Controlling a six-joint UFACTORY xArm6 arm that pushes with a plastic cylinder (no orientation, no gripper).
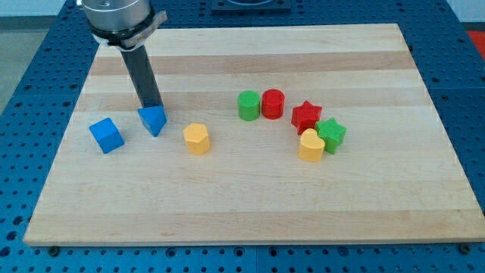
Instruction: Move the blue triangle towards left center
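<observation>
The blue triangle lies on the wooden board in the left half, a little above mid-height. My tip stands right behind it, touching or almost touching its upper edge. The dark rod rises from there to the view's top left. A blue cube sits just left of the triangle, slightly lower.
A yellow block lies right of the triangle. Further right are a green block, a red cylinder, a red star, a green star and a yellow heart.
</observation>
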